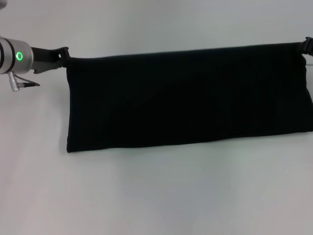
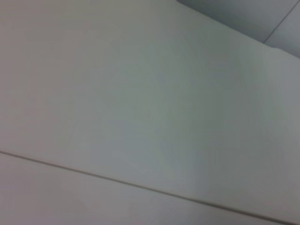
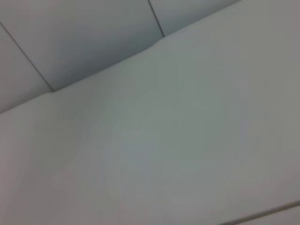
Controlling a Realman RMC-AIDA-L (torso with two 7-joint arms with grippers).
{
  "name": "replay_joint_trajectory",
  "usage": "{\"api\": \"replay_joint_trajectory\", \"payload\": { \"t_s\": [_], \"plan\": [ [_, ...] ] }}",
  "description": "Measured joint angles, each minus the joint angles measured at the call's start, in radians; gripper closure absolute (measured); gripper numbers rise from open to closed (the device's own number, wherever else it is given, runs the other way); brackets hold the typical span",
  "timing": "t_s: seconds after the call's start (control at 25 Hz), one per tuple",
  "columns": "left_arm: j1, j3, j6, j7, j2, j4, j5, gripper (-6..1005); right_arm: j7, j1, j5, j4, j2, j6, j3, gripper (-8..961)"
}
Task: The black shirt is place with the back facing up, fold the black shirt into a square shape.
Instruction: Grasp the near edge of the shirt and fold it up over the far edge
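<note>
Two end effectors are seen in the head view, one at each upper corner of the shirt (image 1: 188, 98). The left end effector (image 1: 64, 55) is pinched onto the shirt's upper left corner, its dark fingers closed on the cloth where the top edge begins; behind it the silver wrist is seen with a green ring lit on it. The right end effector (image 1: 306, 46) is cut off by the picture's edge — only a small dark part of it is seen, touching the shirt's upper right corner, and the cloth appears to be held there too. Between the two, the shirt is stretched as a long, wide black band: its top edge is drawn taut and nearly straight, rising slightly toward the right, while the lower edge lies lower on the left than on the right. The left side edge runs nearly straight down from the left end effector. The cloth is shown plain, with no lettering seen on the side facing the camera. Whether its lower edge rests on the pale surface (image 1: 156, 196) or hangs just above it cannot be told. In both wrist views only pale flat panels are shown, crossed by thin dark seams — neither the shirt nor any fingers are seen in them.
</note>
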Motion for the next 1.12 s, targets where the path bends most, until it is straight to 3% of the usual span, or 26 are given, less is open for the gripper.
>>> {"api": "replay_joint_trajectory", "payload": {
  "t_s": [0.44,0.56,1.12],
  "plan": [
    [-0.005,0.009,-0.079,-0.014,-0.009,-0.037,0.018,994,-0.011,0.04,-0.005,0.053,0.022,0.175,-0.113,913],
    [-0.002,0.01,-0.086,-0.009,-0.02,-0.035,0.019,994,-0.011,0.041,-0.005,0.06,0.028,0.195,-0.125,915],
    [-0.008,0.01,-0.125,0.034,-0.051,-0.029,0.02,994,-0.011,0.046,-0.005,0.079,0.028,0.238,-0.149,869]
  ]
}}
